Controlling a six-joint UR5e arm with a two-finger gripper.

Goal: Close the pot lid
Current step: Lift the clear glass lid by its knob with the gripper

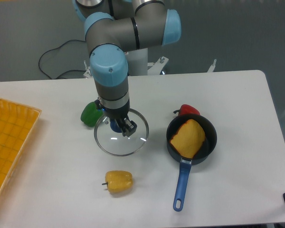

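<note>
The pot [206, 145] is a small dark pan right of centre, with a long blue handle [181, 185] pointing toward the front edge. A yellow piece of food [187, 137] lies inside it. The lid [121, 137], a clear glass disc with a silver rim, is left of the pot. My gripper [119, 126] comes straight down over the lid's middle, its fingers around the blue knob, which is mostly hidden. I cannot tell whether the lid rests on the table or is raised.
A green pepper [90, 114] lies just left of the lid. A red pepper [187, 110] sits behind the pot. A yellow pepper [118, 181] lies in front of the lid. A yellow tray [9, 142] stands at the left edge.
</note>
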